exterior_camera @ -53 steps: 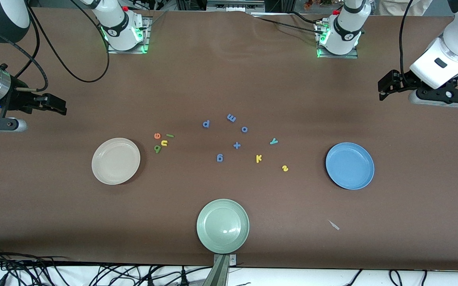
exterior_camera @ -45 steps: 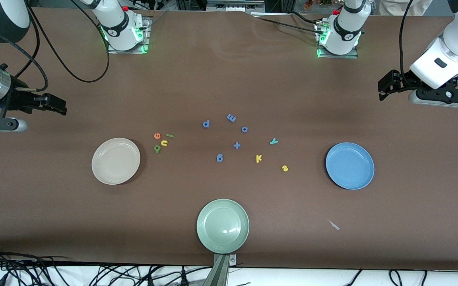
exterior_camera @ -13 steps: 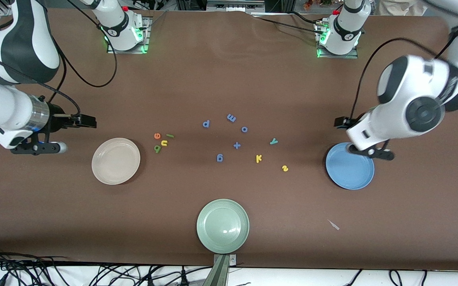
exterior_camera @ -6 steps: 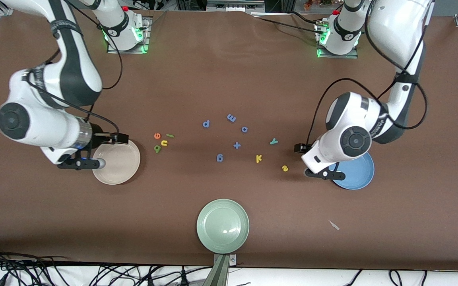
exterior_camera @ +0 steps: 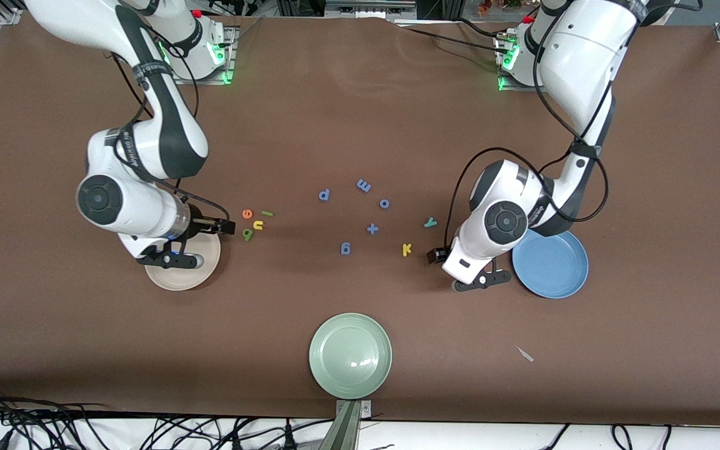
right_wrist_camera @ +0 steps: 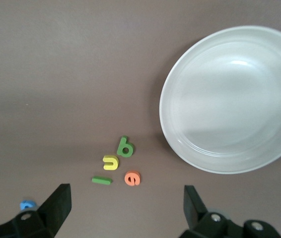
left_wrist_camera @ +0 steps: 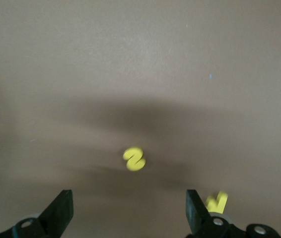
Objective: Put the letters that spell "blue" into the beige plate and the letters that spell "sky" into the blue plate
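Note:
The orange e (exterior_camera: 247,214), light-green l (exterior_camera: 267,213), yellow u (exterior_camera: 259,225) and olive b (exterior_camera: 247,234) lie clustered beside the beige plate (exterior_camera: 205,265). My right gripper (exterior_camera: 224,226) hangs open over the plate's rim next to them. Its wrist view shows the b (right_wrist_camera: 125,148), u (right_wrist_camera: 110,162), e (right_wrist_camera: 132,177), l (right_wrist_camera: 101,180) and the plate (right_wrist_camera: 230,99) ahead of the open gripper (right_wrist_camera: 126,202). The teal y (exterior_camera: 430,222) and yellow k (exterior_camera: 406,249) lie near the blue plate (exterior_camera: 554,265). My left gripper (exterior_camera: 438,254) is open over the yellow s (left_wrist_camera: 134,159), which the arm hides in the front view; the k (left_wrist_camera: 216,202) lies by one finger.
A pale green plate (exterior_camera: 350,355) sits near the table's front edge. Blue letters p (exterior_camera: 324,194), m (exterior_camera: 364,185), o (exterior_camera: 384,203), g (exterior_camera: 345,249) and a plus sign (exterior_camera: 372,229) lie mid-table. A small pale scrap (exterior_camera: 525,354) lies nearer the front camera than the blue plate.
Both arms have swung in from the table's ends. The right gripper has crossed the beige plate toward the letter cluster; the left gripper has moved off the blue plate to above the s.

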{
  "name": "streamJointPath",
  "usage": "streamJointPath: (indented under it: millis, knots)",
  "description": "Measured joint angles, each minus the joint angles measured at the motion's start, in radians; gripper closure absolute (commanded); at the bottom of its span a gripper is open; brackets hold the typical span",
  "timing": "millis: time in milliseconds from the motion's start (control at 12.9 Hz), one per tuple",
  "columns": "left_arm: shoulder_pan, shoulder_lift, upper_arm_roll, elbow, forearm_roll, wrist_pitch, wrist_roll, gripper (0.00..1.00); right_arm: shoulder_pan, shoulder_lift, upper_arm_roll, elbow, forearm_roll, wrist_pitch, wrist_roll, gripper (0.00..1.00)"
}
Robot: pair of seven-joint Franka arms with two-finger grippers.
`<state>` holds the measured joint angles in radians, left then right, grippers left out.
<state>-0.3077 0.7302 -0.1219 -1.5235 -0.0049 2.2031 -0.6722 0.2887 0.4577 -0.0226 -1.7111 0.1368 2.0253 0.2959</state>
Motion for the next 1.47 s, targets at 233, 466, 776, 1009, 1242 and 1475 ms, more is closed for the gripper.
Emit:
streamJointPath:
  millis: [233,466,776,1009,1242,1475]
  knots:
    - [0.003,0.034,0.005,0.0,0.0,0.048,-0.067,0.01,0.013,0.025,0.0,-0.049,0.0,0.062,0.027,0.0]
    - [0.003,0.05,0.005,-0.003,0.0,0.086,-0.155,0.29,0.018,0.048,0.01,-0.127,0.005,0.187,0.041,0.01]
    - [0.003,0.079,0.005,-0.004,0.0,0.096,-0.173,0.43,0.02,0.048,0.028,-0.197,0.006,0.248,0.062,0.01]
    - [0.003,0.085,0.005,-0.004,0.0,0.096,-0.175,0.89,0.021,0.048,0.037,-0.245,0.006,0.285,0.064,0.01]
    - [0.001,0.085,0.004,-0.003,0.0,0.095,-0.175,0.99,0.021,0.047,0.042,-0.277,0.006,0.305,0.064,0.05]
    - [-0.01,0.084,0.004,-0.001,0.006,0.091,-0.175,0.99,0.021,0.047,0.049,-0.321,0.007,0.363,0.065,0.08]
